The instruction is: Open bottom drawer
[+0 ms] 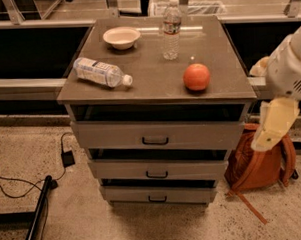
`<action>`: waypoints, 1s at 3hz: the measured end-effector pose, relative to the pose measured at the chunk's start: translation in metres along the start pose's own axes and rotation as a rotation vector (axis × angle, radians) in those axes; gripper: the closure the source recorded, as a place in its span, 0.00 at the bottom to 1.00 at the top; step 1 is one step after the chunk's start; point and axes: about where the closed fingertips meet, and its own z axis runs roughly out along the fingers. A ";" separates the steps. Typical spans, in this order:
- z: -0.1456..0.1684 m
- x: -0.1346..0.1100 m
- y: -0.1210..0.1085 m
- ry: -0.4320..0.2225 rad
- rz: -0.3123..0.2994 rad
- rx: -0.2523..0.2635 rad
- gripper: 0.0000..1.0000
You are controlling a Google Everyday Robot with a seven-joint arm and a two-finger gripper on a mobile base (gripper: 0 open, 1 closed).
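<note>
Camera view | arm [291, 68] at frame's right edge, bent downward | gripper [272, 129] hangs right of cabinet [154, 89], well apart from bottom drawer [157, 193] | grip state: open, empty

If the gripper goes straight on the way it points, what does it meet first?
Likely the backpack, which the gripper, off to the bottom drawer's right, points down at. Depth is unclear; it may reach the floor instead.

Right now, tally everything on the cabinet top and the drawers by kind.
Bottles: 2, upright and lying
Bowl: 1
Orange: 1
Drawers: 3, top drawer, middle drawer, bottom drawer
Total: 7
Gripper: right of the cabinet, apart from the drawers.
</note>
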 end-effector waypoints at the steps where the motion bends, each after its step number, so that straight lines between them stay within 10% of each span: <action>1: 0.061 0.008 0.026 -0.052 -0.031 -0.024 0.00; 2: 0.131 0.025 0.059 -0.132 -0.079 -0.106 0.00; 3: 0.137 0.027 0.062 -0.140 -0.151 -0.110 0.00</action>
